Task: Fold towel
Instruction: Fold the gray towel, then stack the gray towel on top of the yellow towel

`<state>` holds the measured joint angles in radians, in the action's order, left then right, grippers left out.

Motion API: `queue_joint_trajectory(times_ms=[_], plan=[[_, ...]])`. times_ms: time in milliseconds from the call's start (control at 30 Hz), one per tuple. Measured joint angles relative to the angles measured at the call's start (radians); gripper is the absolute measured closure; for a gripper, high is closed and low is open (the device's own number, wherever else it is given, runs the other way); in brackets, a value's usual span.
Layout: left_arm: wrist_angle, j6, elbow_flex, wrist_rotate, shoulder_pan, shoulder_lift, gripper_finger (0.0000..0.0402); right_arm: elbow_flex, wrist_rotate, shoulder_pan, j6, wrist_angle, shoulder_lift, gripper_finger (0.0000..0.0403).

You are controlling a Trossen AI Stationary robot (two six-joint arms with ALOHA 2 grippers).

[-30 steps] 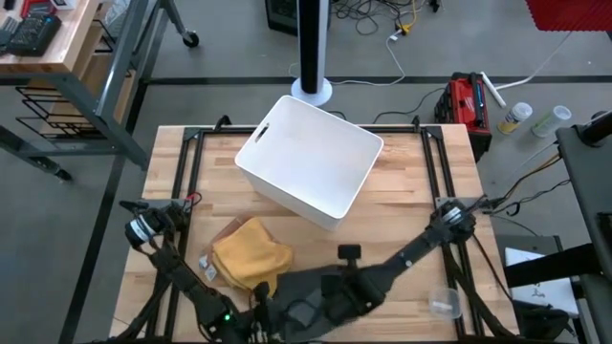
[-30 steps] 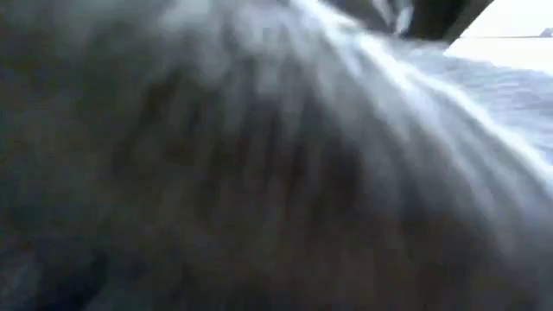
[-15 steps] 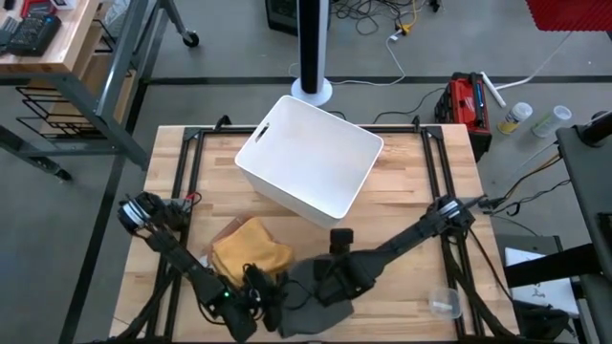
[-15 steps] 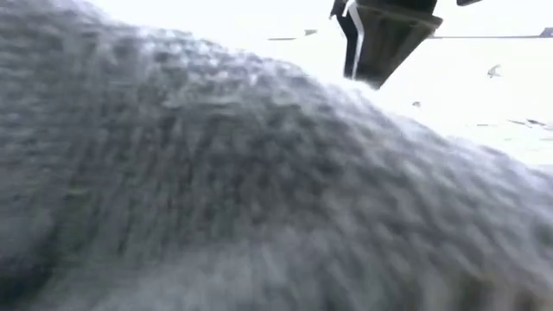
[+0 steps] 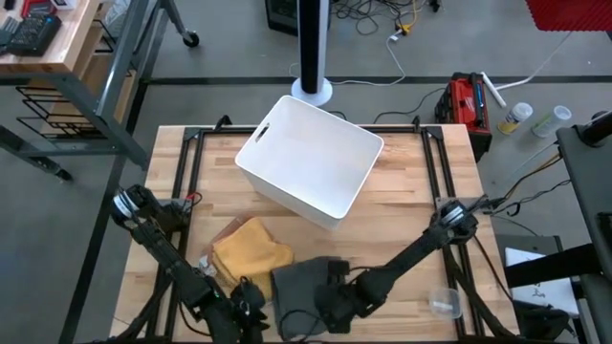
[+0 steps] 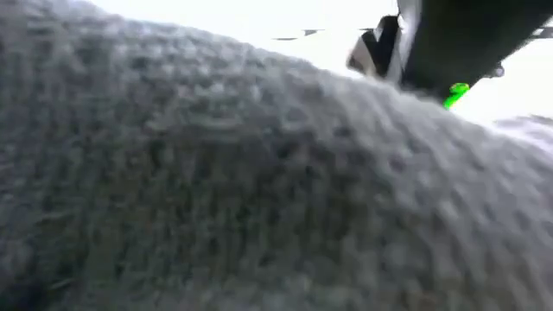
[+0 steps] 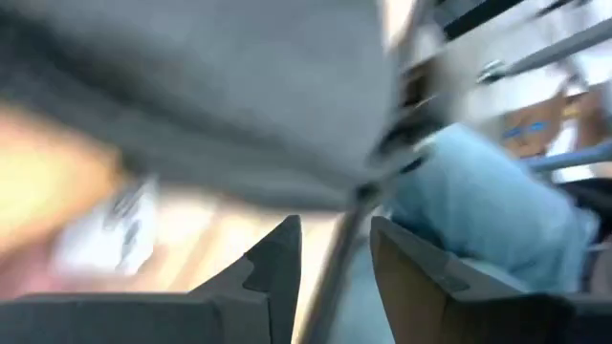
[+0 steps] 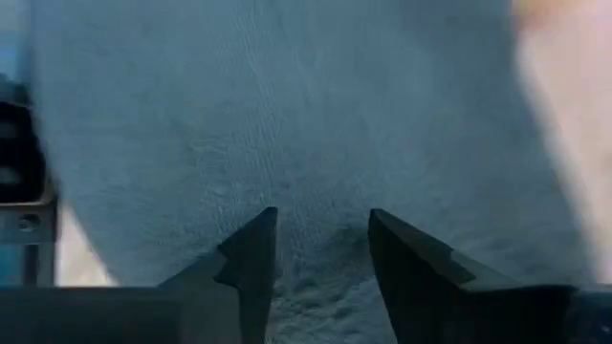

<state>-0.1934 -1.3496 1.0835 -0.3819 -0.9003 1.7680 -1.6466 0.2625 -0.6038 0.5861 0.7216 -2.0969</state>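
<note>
Towel [image 5: 304,287] grey, at tabletop [image 5: 402,205] front edge beside yellow cloth [image 5: 251,250] | right tool [image 5: 337,308] fingers apart, now pressing lower on it | left tool [image 5: 251,311] apart, alongside | fold underway, cloth flatter than before.

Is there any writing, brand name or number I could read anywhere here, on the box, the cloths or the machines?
None can be read.
White bin: plain, no print visible.
Grey towel and yellow cloth: no print visible.
Red case on the floor beside the table: any markings too small to read.
Small white label by the yellow cloth: too small to read.
</note>
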Motion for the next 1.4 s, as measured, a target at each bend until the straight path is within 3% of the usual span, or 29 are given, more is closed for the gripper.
queue_joint_trajectory(times_ms=[233,367,500,700,900,1033,1233,1400], plan=[[0.143,0.281,0.045,-0.226,0.045,0.027,0.0288,0.135,-0.114,-0.001,0.169,-0.193,0.000,0.0296],[0.164,0.334,0.064,-0.220,0.117,0.099,0.0288,0.135,-0.098,-0.008,0.197,-0.171,0.048,0.0308],[0.194,0.395,0.113,-0.131,0.173,0.186,0.0288,0.141,-0.052,-0.021,0.224,-0.167,0.147,0.0305],[0.167,0.545,0.239,-0.012,0.246,0.312,0.0288,0.270,0.066,-0.061,0.384,-0.112,0.307,0.0262],[0.101,0.542,0.286,0.095,0.288,0.397,0.0288,0.497,0.058,-0.072,0.683,-0.204,0.395,0.0211],[0.104,0.533,0.283,0.079,0.286,0.407,0.0288,0.620,-0.049,-0.070,0.807,-0.412,0.392,0.0180],[0.104,0.529,0.281,0.078,0.283,0.409,0.0288,0.773,-0.096,-0.044,0.889,-0.861,0.354,0.0142],[0.112,0.530,0.279,0.069,0.277,0.411,0.0288,0.794,-0.094,-0.027,0.940,-0.912,0.282,0.0125]])
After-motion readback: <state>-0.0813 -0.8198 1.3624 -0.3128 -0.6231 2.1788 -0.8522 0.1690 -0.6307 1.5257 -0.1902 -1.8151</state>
